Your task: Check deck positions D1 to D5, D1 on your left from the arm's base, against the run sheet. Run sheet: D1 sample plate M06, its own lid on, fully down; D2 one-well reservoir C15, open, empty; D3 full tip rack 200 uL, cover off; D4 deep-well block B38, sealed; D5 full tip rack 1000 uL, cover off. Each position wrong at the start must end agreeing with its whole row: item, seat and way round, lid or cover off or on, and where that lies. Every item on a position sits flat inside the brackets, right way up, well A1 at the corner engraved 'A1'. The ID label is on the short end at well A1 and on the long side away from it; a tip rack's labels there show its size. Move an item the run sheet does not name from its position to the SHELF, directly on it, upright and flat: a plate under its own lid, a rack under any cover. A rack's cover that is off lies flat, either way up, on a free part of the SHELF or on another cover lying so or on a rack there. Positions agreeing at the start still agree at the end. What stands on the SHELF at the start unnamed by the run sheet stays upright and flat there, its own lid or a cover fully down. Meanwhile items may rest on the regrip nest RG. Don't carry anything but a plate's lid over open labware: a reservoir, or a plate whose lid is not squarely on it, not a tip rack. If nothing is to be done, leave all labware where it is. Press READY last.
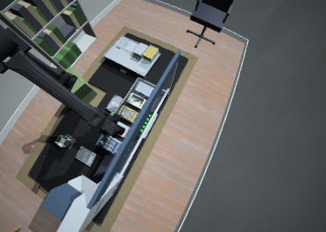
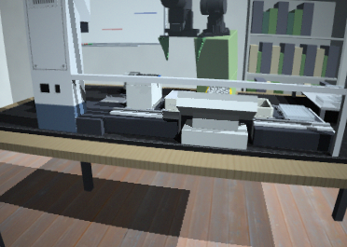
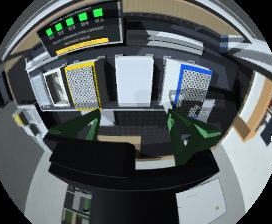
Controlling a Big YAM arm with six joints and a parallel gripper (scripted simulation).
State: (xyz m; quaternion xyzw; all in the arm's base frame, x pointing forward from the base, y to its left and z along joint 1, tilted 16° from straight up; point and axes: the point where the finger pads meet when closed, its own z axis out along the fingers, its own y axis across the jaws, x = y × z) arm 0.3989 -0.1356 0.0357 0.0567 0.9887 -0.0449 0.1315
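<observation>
My gripper (image 3: 133,112) hangs above the fourth position of the deck row with its green fingers spread to their widest, grasping nothing and touching nothing; between them, in the wrist view, lies a pale item (image 3: 132,82) at the fourth position, whose contents I cannot make out. To one side of it stands a yellow-framed tip rack (image 3: 80,84) with a dense speckled field of tips and no cover on it; to the other side stands a blue-framed tip rack (image 3: 195,84), likewise filled and uncovered. Which size each rack bears is too small to read. Beyond the yellow rack sits a further tray-like item (image 3: 52,88), blurred at the edge of the lens. A dark panel (image 3: 83,26) with a row of green lights and an amber bar stands behind the row.

From above, my arm (image 1: 57,85) reaches in from the left and covers the fourth position. The yellow rack (image 1: 127,113) and blue rack (image 1: 108,143) flank my wrist; farther along are an open grey container (image 1: 136,100) and a white-topped item (image 1: 144,88). The shelf (image 1: 115,56) beyond carries several pale items and one yellowish one (image 1: 150,52). A long blue rail (image 1: 145,131) hides the far edge of the deck.

From the exterior view the white back and base of the display panel sit foremost.
</observation>
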